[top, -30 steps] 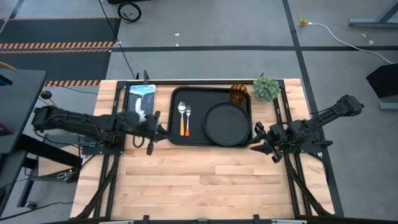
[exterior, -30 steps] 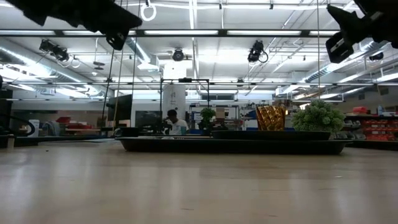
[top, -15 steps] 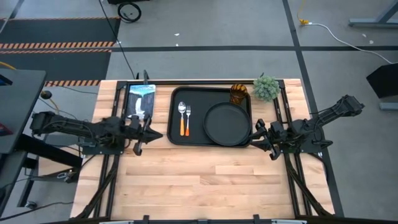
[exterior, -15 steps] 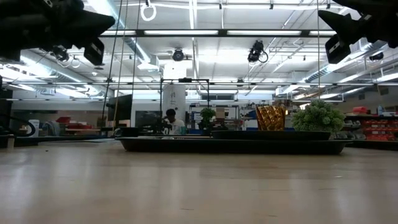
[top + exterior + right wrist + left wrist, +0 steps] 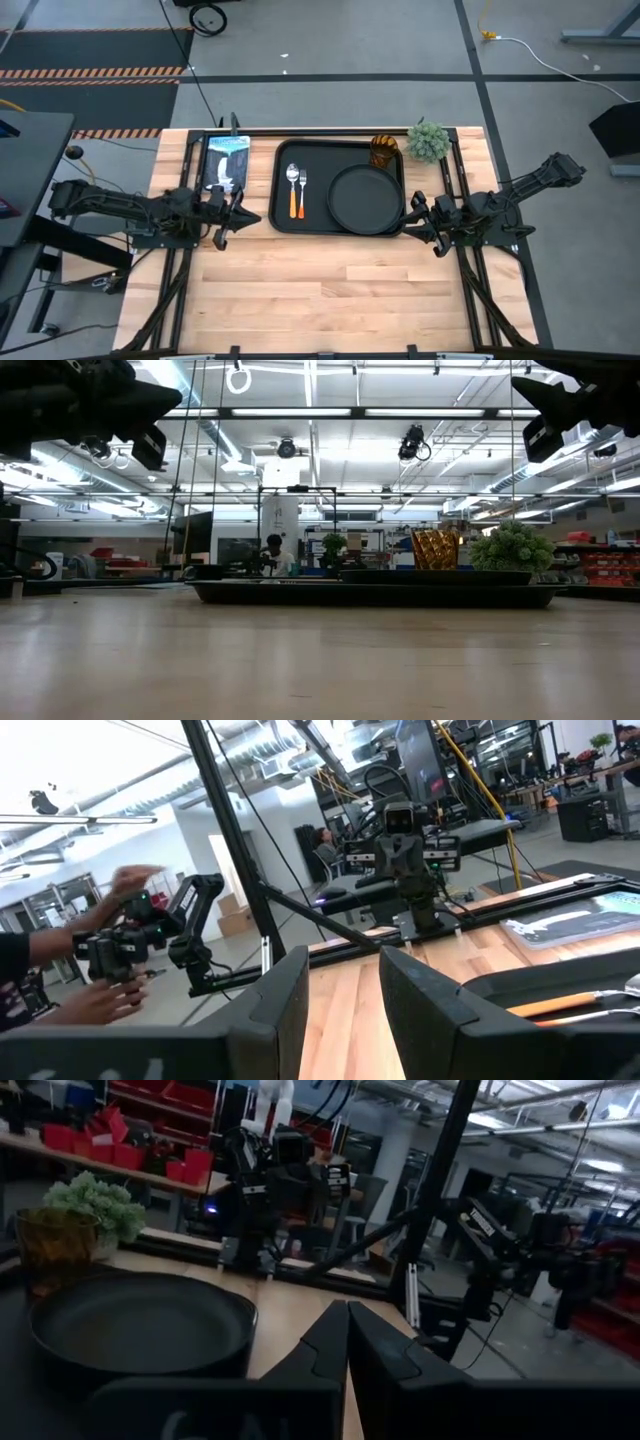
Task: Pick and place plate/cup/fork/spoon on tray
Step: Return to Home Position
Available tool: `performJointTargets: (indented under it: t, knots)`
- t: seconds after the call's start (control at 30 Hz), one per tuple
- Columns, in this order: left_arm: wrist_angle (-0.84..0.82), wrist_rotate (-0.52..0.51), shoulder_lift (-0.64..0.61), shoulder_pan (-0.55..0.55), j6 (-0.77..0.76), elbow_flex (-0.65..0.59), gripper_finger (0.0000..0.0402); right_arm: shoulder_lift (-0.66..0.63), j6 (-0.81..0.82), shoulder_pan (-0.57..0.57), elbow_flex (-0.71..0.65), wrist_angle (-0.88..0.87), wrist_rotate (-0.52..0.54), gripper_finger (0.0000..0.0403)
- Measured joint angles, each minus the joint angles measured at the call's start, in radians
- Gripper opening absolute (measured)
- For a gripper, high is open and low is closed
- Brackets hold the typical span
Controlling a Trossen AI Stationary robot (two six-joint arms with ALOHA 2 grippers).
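The black tray (image 5: 340,155) lies at the table's far middle. On it are the round black plate (image 5: 366,198) at the right, the amber cup (image 5: 384,150) upright in the far right corner, and the spoon (image 5: 292,188) and fork (image 5: 303,192) side by side at the left, handles toward the near edge. My left gripper (image 5: 252,216) is shut and empty, above the table just left of the tray. My right gripper (image 5: 410,222) is open and empty, by the tray's near right corner.
A small green potted plant (image 5: 428,141) stands on the table right of the cup. A blue and white packet (image 5: 225,160) lies left of the tray. Bare wood (image 5: 330,290) fills the near half. A person's hands (image 5: 70,990) show beyond the table.
My left gripper has drawn back from the tray's left rim toward the table's left edge, then held still. The things on the tray have not moved.
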Motion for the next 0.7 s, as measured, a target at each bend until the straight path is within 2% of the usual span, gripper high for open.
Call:
performJointTargets:
  t: [0.13, 0.43, 0.7]
  knots:
    - [-0.014, 0.0, 0.001, 0.007, 0.076, 0.001, 0.002, 0.0, 0.0, 0.0, 0.0, 0.0, 0.0, 0.0132]
    - [-0.316, 0.0, -0.052, 0.006, 0.102, 0.001, 0.0023, 0.0, 0.0, 0.0, 0.0, 0.0, 0.0, 0.0132]
    - [-0.547, 0.0, -0.265, 0.006, 0.102, 0.001, 0.0023, 0.0, 0.0, 0.0, 0.0, 0.0, 0.0, 0.0132]
